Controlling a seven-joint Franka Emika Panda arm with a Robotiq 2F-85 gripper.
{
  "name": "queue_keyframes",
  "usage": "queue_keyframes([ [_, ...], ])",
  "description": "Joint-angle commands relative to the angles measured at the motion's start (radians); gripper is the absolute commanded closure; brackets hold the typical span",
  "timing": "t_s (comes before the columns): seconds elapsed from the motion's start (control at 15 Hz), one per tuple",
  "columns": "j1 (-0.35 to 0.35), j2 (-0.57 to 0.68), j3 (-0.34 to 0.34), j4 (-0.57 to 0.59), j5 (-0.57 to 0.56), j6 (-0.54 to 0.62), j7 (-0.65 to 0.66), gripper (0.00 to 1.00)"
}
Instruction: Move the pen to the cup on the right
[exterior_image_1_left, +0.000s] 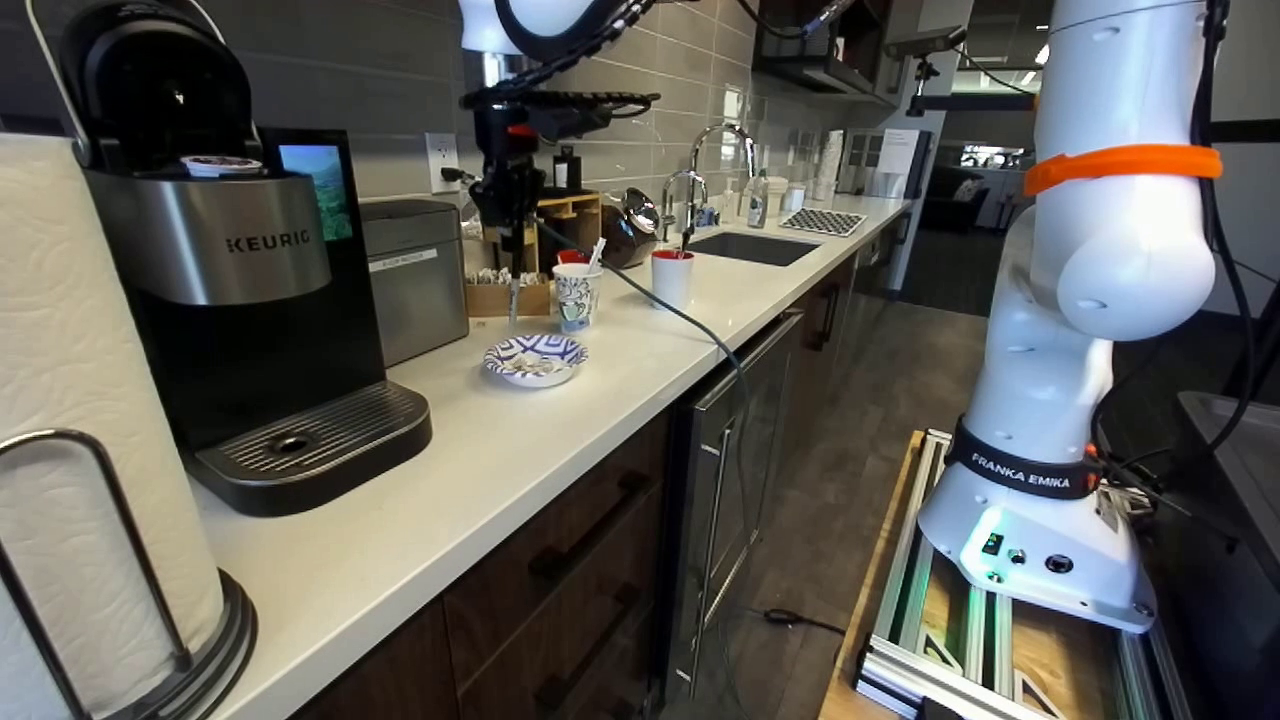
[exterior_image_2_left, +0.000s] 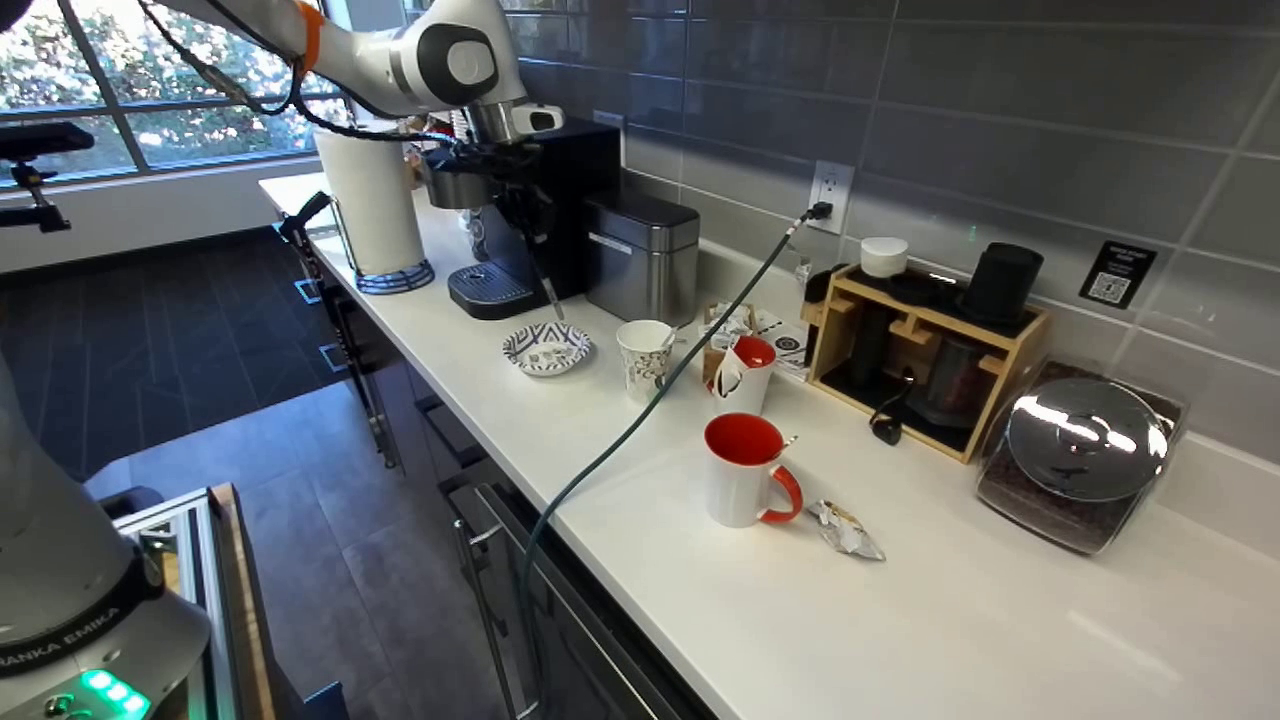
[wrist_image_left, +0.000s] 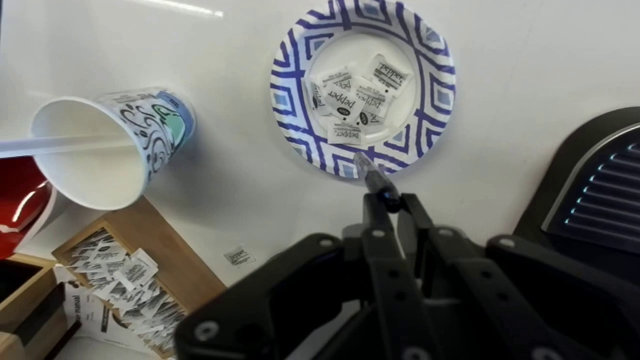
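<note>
Pen (wrist_image_left: 375, 177) hangs clear end down near the bowl (wrist_image_left: 282, 100), its dark upper part pinched in the hand (wrist_image_left: 392, 201). I'd guess light, stiff, perhaps slick; a firm hold up high seems right.

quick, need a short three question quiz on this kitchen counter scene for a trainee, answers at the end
1. True or false: in the wrist view, pepper packets lie in the patterned bowl.
2. Multiple choice: in an exterior view, the lettering on the coffee machine reads: a) Nespresso, b) Keurig, c) Philips.
3. Fill in: the end effector grips the ____.

Key: 1 true; 2 b; 3 pen.
</note>
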Motion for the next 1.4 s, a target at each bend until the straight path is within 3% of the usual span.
queue_keyframes([
  [0.0,-0.07,-0.037,-0.056,0.028,0.046,-0.055,0.007,0.97],
  [0.6,-0.301,0.079,-0.267,0.296,0.157,-0.241,0.042,0.97],
  [0.8,-0.33,0.119,-0.295,0.368,0.182,-0.292,0.129,0.97],
  [1.33,-0.32,0.243,-0.339,0.457,0.131,-0.265,0.424,0.97],
])
